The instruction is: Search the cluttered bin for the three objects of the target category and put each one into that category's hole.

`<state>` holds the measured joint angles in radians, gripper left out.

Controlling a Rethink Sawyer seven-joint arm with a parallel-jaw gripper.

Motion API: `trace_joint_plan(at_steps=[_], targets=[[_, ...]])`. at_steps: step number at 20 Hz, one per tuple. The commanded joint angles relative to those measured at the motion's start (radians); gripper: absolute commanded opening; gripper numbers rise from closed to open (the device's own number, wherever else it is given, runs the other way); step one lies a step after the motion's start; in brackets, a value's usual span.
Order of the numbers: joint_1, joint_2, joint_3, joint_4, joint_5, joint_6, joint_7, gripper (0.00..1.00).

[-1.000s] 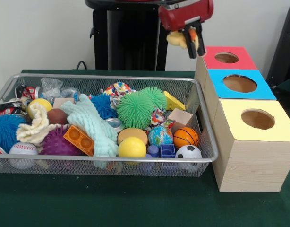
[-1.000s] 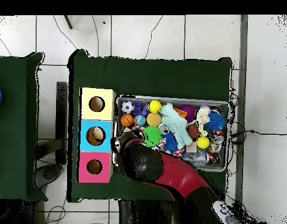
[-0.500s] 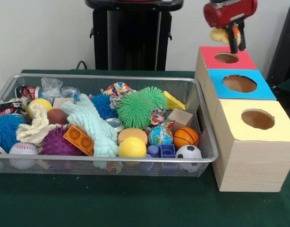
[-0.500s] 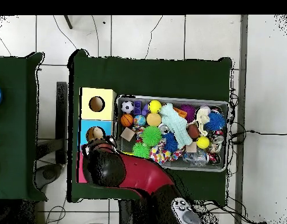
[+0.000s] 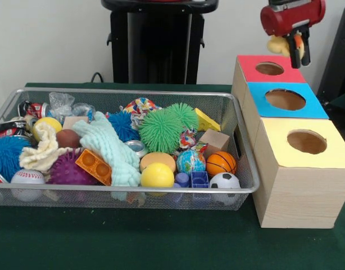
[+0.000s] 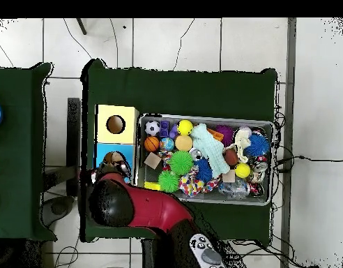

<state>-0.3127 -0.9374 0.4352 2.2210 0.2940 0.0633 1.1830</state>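
A Sawyer arm's pincer (image 5: 299,49) hangs above and slightly beyond the red-topped box (image 5: 252,63), its black fingers clamped on a small yellowish plush toy (image 5: 279,45) with a streak of orange showing between them. The toy is carried high, apparently so it clears the box edge before being lowered; it sits a little to the right of the round hole (image 5: 269,68) in the front view, so the drop likely needs a small correction toward the opening. In the overhead view the arm's red and black bulk (image 6: 132,208) covers the red box entirely, hiding both toy and hole. The blue-topped box (image 5: 285,99) and yellow-topped box (image 5: 306,142) stand in a row beside it, touching, on the green tabletop (image 5: 161,242). The wire-mesh bin (image 5: 127,194) just beside the boxes is crowded with a green spiky ball (image 5: 160,130), a mint plush toy (image 5: 108,147), a small basketball (image 5: 221,163), a soccer ball (image 5: 225,182), a yellow ball (image 5: 157,175) and an orange brick (image 5: 94,166). Whether other target toys lie buried there cannot be told.
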Motion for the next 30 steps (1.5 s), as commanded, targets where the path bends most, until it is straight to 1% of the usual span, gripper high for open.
trace_joint_plan(at_steps=[1, 6, 8, 15, 22, 24, 27, 29, 30], targets=[[-0.084, 0.062, 0.021, 0.019, -0.036, -0.108, 0.280, 0.00], [-0.110, 0.077, 0.031, 0.032, -0.062, -0.132, 0.270, 0.00], [-0.107, 0.078, 0.026, 0.033, -0.065, -0.140, 0.272, 0.00], [-0.076, 0.074, 0.010, 0.026, -0.051, -0.134, 0.282, 0.00], [-0.040, 0.066, -0.018, 0.006, -0.040, -0.110, 0.264, 0.00], [-0.040, 0.060, -0.017, 0.011, -0.031, -0.094, 0.270, 0.00], [-0.016, 0.048, -0.051, 0.007, -0.029, -0.064, 0.248, 0.00], [-0.032, 0.022, -0.027, 0.022, -0.052, -0.093, 0.253, 0.00], [-0.021, 0.014, -0.040, 0.021, -0.043, -0.078, 0.253, 0.00]])
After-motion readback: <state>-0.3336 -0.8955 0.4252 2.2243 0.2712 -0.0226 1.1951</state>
